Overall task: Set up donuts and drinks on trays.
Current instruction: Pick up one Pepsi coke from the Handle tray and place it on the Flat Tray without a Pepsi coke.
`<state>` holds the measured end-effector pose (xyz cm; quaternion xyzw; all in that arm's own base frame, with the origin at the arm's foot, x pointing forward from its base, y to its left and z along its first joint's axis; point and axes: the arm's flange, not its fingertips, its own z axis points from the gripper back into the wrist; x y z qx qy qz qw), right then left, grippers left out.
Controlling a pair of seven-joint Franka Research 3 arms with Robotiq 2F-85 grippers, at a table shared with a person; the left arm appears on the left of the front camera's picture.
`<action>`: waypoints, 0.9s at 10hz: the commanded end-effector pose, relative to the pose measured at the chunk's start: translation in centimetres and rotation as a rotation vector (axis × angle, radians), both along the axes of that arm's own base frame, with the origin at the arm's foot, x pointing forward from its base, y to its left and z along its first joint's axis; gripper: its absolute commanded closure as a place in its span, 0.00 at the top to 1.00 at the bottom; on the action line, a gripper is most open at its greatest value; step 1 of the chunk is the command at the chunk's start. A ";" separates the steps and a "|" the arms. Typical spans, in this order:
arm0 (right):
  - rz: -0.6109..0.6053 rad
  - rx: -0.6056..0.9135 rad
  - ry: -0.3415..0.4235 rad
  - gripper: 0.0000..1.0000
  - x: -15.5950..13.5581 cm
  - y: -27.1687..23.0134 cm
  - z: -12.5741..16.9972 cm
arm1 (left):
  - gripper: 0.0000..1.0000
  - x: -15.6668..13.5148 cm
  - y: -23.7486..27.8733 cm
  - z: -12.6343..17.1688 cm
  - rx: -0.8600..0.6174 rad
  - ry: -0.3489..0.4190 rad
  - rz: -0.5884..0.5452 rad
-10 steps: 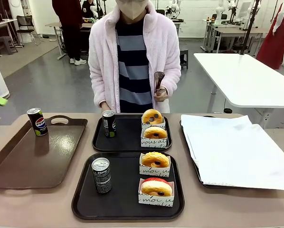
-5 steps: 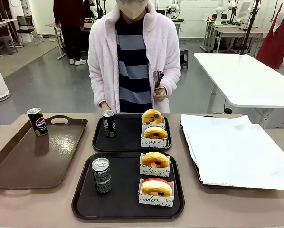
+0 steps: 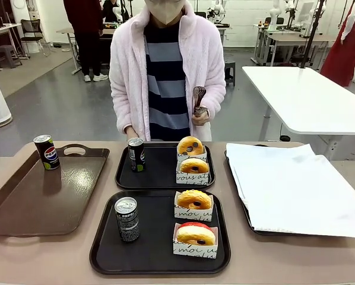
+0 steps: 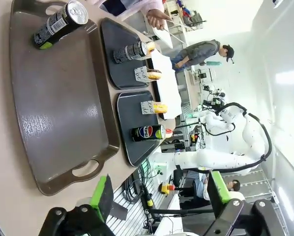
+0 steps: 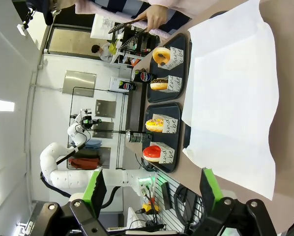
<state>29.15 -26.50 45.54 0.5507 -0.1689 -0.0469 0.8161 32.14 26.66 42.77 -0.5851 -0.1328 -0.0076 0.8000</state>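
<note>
Front view: two black trays are seen at the middle of the counter (image 3: 23,261). The near black tray (image 3: 106,252) carries a Pepsi can (image 3: 127,218), a glazed donut (image 3: 193,202) and a red-iced donut (image 3: 195,234). The far black tray (image 3: 157,175) carries a second can (image 3: 136,154) and two sleeved donuts (image 3: 192,159). A third can (image 3: 46,152) stands on the brown handled tray (image 3: 41,208). Both black trays appear filled, so the set-up is judged nearly or wholly done; any next move would call for the spare can to be dealt with. The left tool (image 4: 159,196) and the right tool (image 5: 149,191) are held wide apart, empty, above the counter. Tongs (image 3: 198,100) are held in the person's hand (image 3: 200,117).
</note>
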 end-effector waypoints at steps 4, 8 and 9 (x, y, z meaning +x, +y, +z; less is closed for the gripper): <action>-0.003 0.002 -0.015 1.00 0.0 0.0 0.1 | 1.00 -0.4 0.1 0.0 -0.007 -0.006 0.003; -0.003 0.002 -0.015 1.00 0.0 0.0 0.1 | 1.00 -0.4 0.1 0.0 -0.007 -0.006 0.003; -0.003 0.002 -0.015 1.00 0.0 0.0 0.1 | 1.00 -0.4 0.1 0.0 -0.007 -0.006 0.003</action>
